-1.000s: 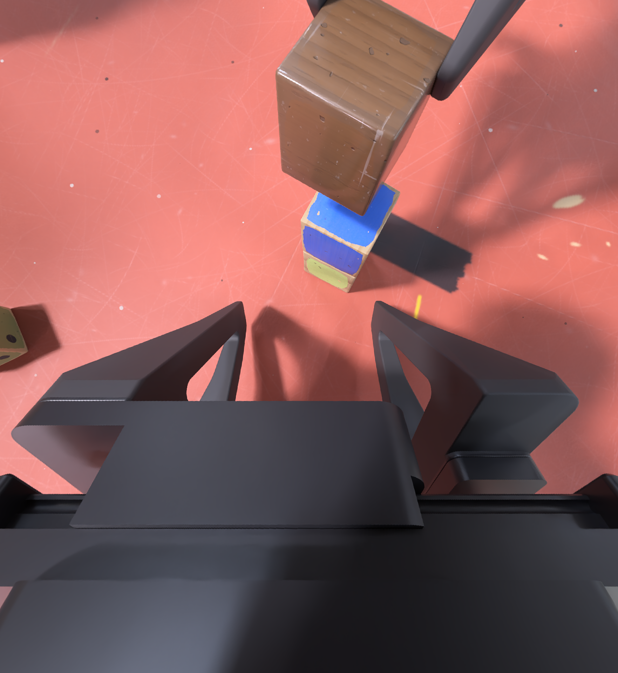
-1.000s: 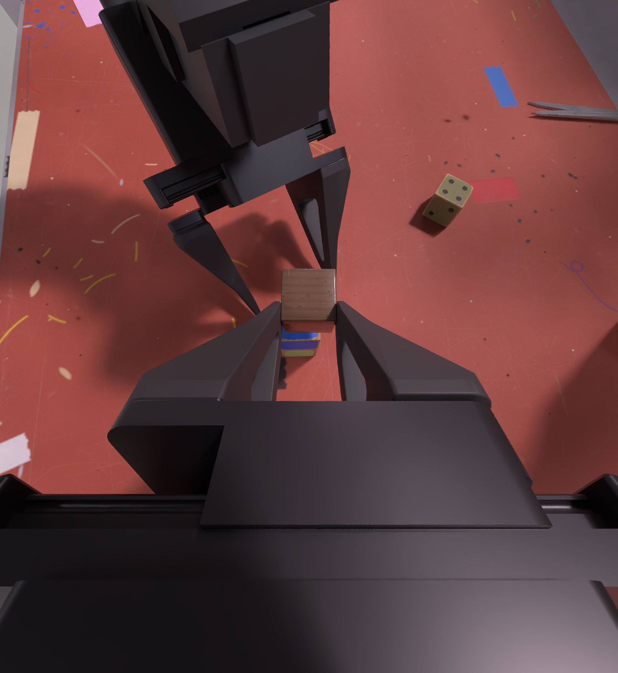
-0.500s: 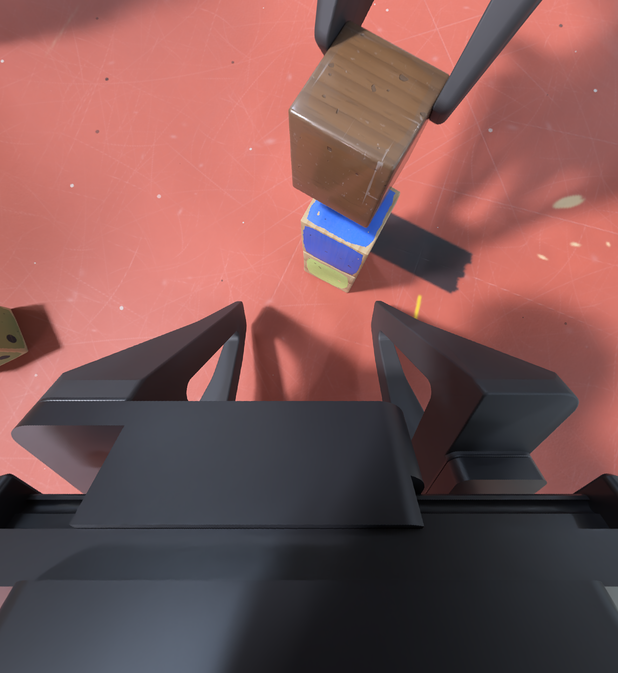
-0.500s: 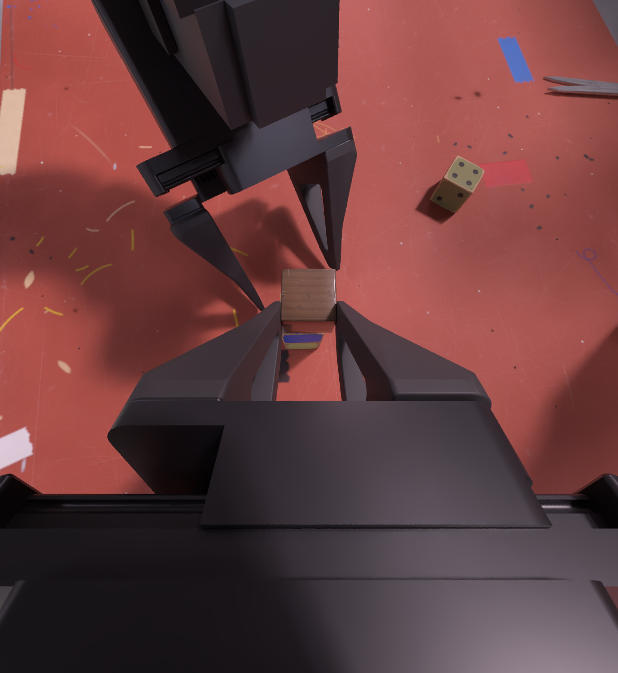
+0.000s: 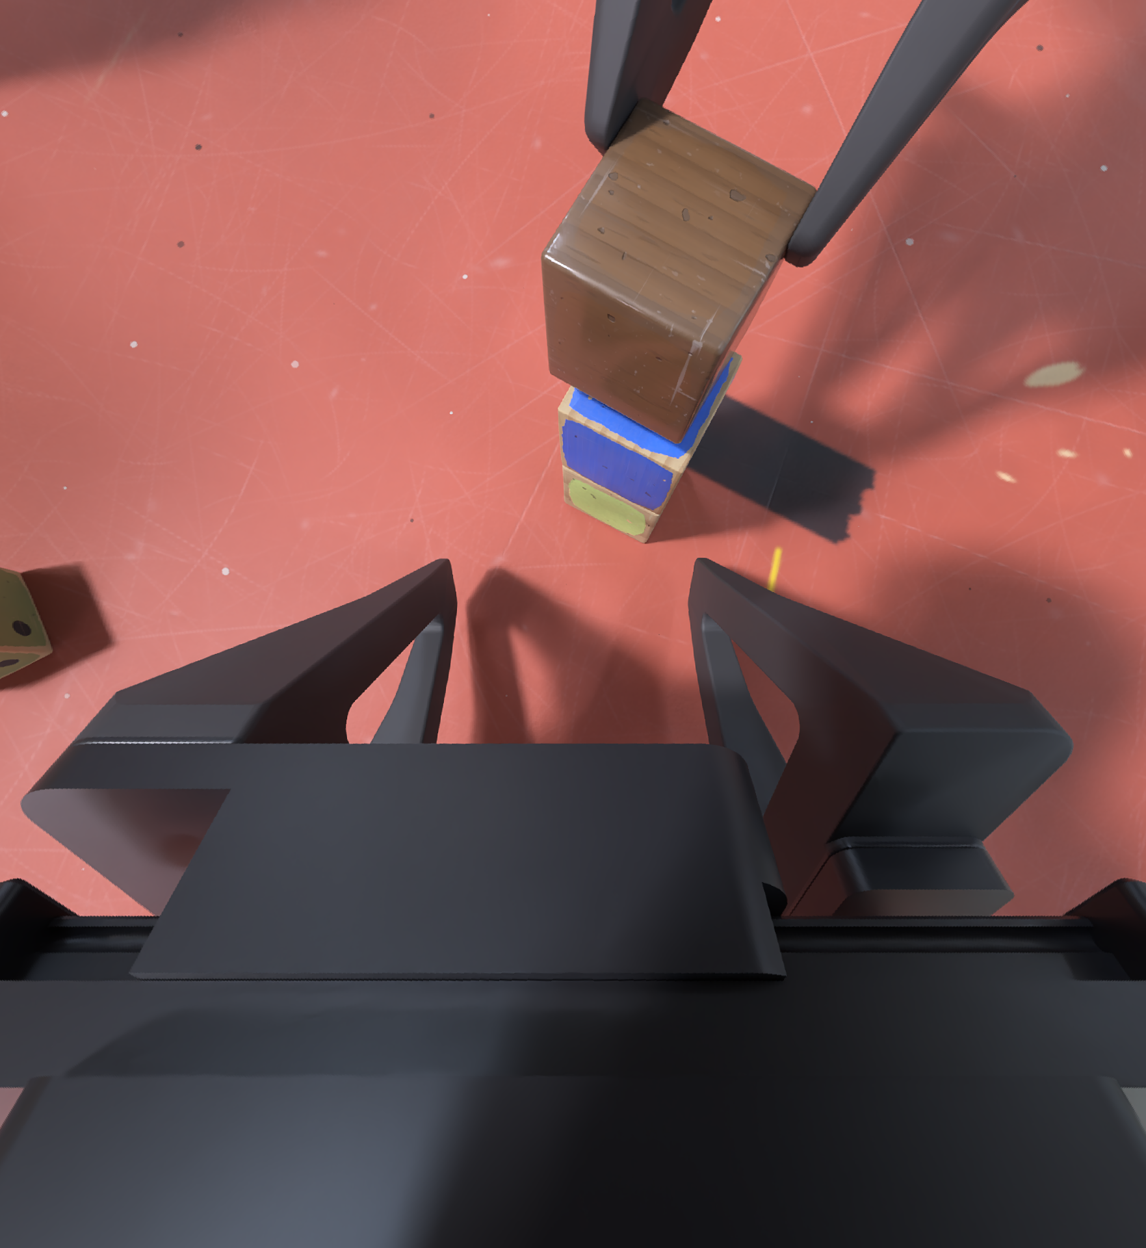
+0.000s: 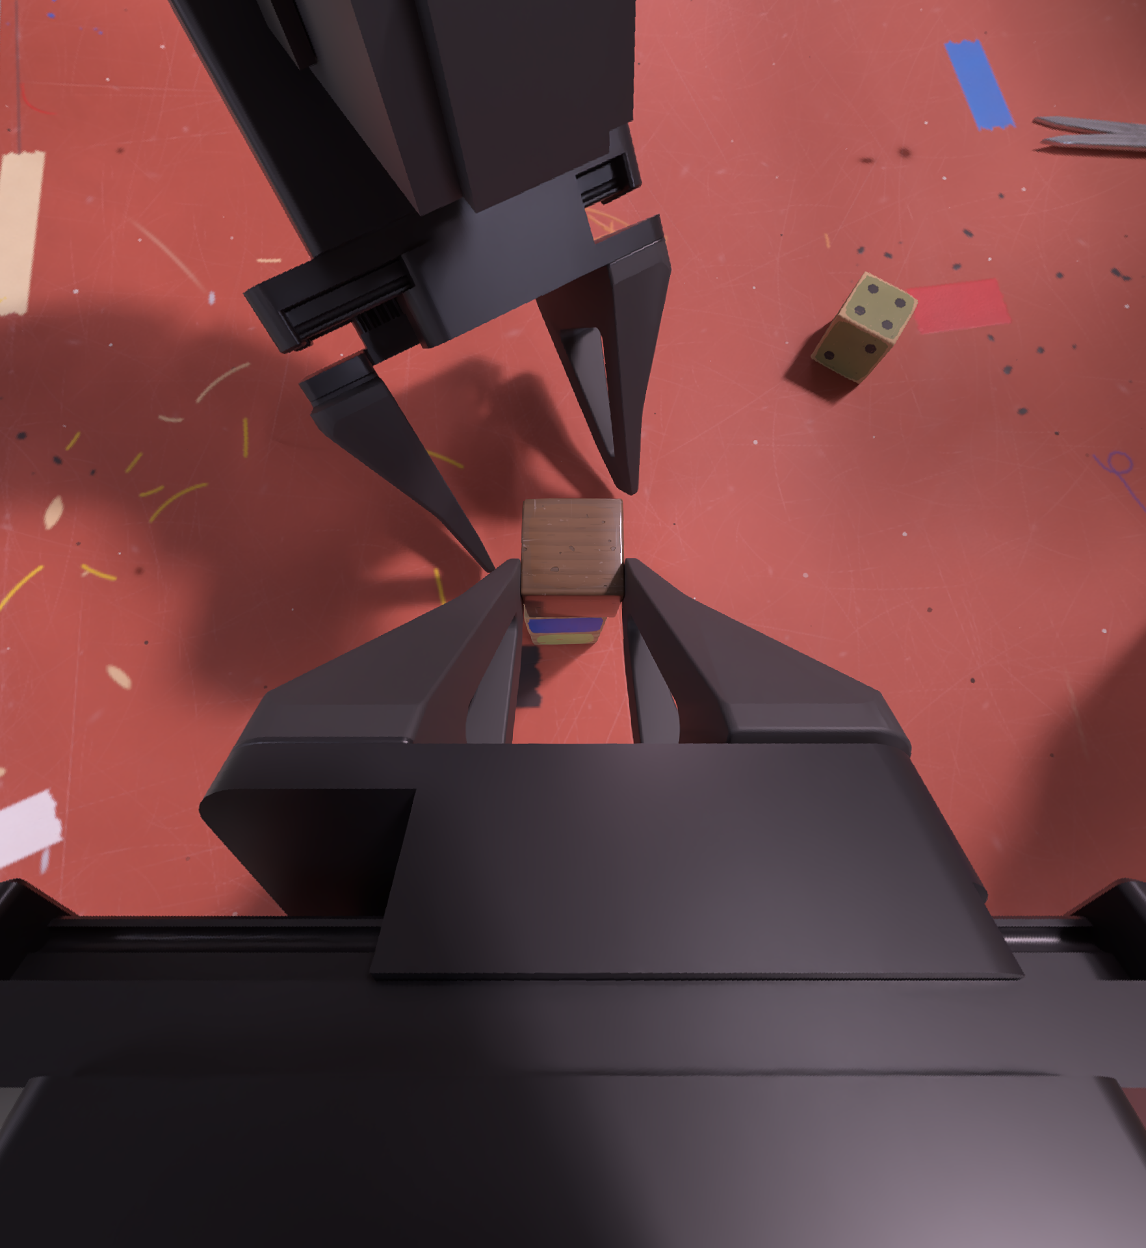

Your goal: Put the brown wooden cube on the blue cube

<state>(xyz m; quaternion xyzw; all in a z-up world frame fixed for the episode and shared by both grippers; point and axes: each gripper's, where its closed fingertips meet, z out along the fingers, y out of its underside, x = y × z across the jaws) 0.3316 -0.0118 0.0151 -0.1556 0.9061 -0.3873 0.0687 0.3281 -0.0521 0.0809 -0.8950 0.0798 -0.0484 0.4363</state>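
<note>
1. While clamped between the fingers of the right end effector, brown wooden cube hovering at mid-frame in the right wrist view, directly over the blue cube; in the left wrist view, seen at upper centre with its lower corner overlapping the blue top face.
2. Whether touching or just above: cannot tell. Probably kept gripped until seated squarely, since the brown block looks wider than its support.
3. Blue cube standing on a yellow-green cube on the red tabletop, both with pale wooden edges.
4. Left end effector spread wide and empty in the lower half of its view, just short of the stack, likely parked clear of the placement.
5. Further out: a die at upper right, scissors at the top right edge, tape scraps.
6. No legible brand or writing; only pips on the die.
</note>
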